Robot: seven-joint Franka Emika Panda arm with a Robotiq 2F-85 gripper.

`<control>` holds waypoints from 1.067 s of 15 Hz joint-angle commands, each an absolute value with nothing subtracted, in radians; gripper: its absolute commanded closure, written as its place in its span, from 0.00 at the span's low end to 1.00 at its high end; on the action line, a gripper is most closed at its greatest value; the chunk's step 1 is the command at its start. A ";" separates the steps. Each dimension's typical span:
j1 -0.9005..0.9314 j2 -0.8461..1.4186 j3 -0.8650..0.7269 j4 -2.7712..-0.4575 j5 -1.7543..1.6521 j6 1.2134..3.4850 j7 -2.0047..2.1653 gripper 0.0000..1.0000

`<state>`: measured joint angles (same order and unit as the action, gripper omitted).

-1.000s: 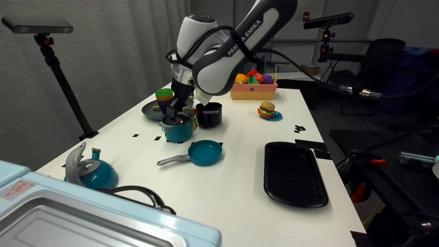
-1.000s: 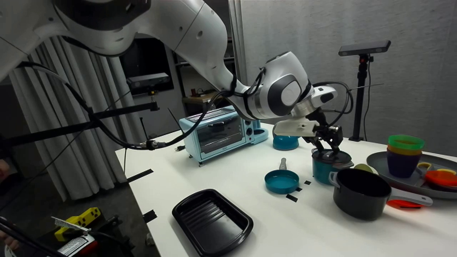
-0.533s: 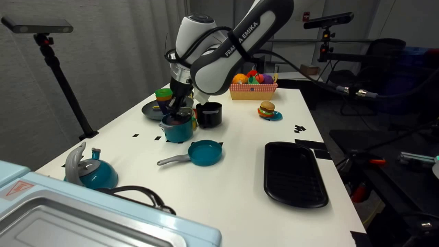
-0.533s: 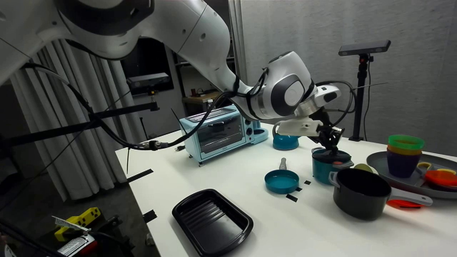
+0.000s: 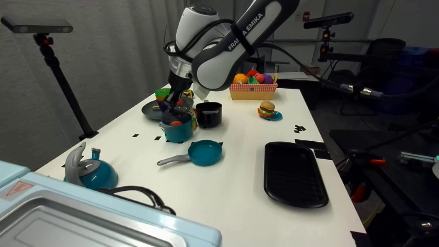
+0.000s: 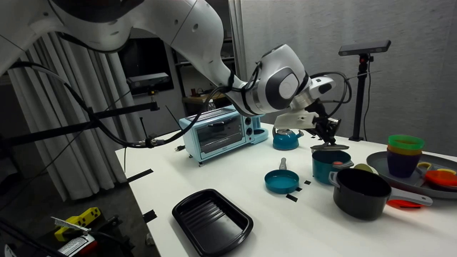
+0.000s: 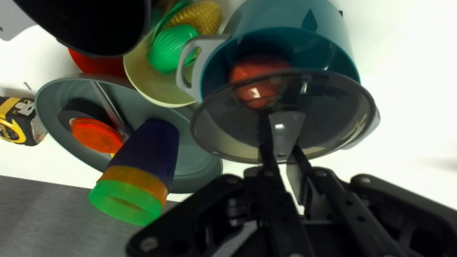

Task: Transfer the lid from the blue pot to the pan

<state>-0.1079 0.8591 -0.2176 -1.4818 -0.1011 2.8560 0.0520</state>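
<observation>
One black rectangular tray (image 6: 212,223) with rounded ends, at left on the white worktop (image 6: 278,228) in an exterior view. Behind the tray, a light-blue toaster oven (image 6: 221,134) with a dark glass door. Next right, one small shallow round teal-blue frying pan (image 6: 282,181), flat on the worktop, with a long silver-grey handle extending toward a rounded teal-blue kettle (image 6: 285,141). Farther right, one black two-fingered robotic claw (image 7: 280,151), clamped on the grey handle of a small round dark grey see-through lid (image 6: 337,147). Held tilted over a small round teal-blue cooking pot (image 6: 323,171), covering only part of the open mouth in the wrist view; touching the rim or just clear of it, impossible to tell. Inside the teal-blue pot, one red rounded piece (image 7: 253,67), partly seen through the lid. Just right of the teal-blue pot, a round black pot (image 6: 357,201) with a long grey handle, upright on the worktop. At far right, a stack of green, orange and purple cups (image 6: 405,156), standing in a wide shallow grey dish (image 6: 376,162).
</observation>
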 commanded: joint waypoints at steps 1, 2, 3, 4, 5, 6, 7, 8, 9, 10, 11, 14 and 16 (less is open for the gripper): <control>-0.031 0.694 -0.266 -1.701 -0.122 2.934 0.097 0.96; -0.010 0.658 -0.275 -1.751 -0.127 2.945 0.102 0.96; 0.006 0.625 -0.278 -1.794 -0.130 2.951 0.102 0.96; 0.004 0.593 -0.270 -1.840 -0.130 2.956 0.089 0.96; -0.009 0.562 -0.257 -1.887 -0.127 2.966 0.071 0.96; -0.017 0.530 -0.241 -1.935 -0.122 2.969 0.058 0.96; -0.036 0.500 -0.218 -1.984 -0.113 2.972 0.040 0.96; -0.054 0.470 -0.197 -2.034 -0.104 2.975 0.024 0.96; -0.078 0.446 -0.172 -2.074 -0.092 2.971 0.004 0.96; -0.098 0.427 -0.149 -2.112 -0.082 2.971 -0.013 0.96; -0.127 0.411 -0.114 -2.147 -0.066 2.967 -0.039 0.96; -0.200 0.391 -0.021 -2.218 -0.011 2.969 -0.120 0.96; -0.222 0.399 0.015 -2.235 0.013 2.982 -0.154 0.96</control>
